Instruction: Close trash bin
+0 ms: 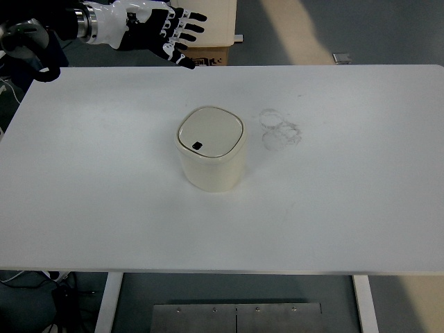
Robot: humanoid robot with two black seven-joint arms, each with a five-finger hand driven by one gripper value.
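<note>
A cream trash bin (pixel 211 148) with rounded corners stands upright a little left of the table's middle. Its flat lid (pixel 210 131) lies level on top, with a small dark square near its front left corner. My left hand (pixel 171 29) hovers high beyond the table's far left edge, well apart from the bin, its black and white fingers (pixel 189 21) spread and holding nothing. The right arm does not show.
Faint ring-shaped marks (pixel 279 129) stain the white table (pixel 347 180) right of the bin. Behind the far edge stand a cardboard box (pixel 205 55) and a cream cabinet (pixel 205 17). A small grey object (pixel 340 57) lies on the floor at the back right.
</note>
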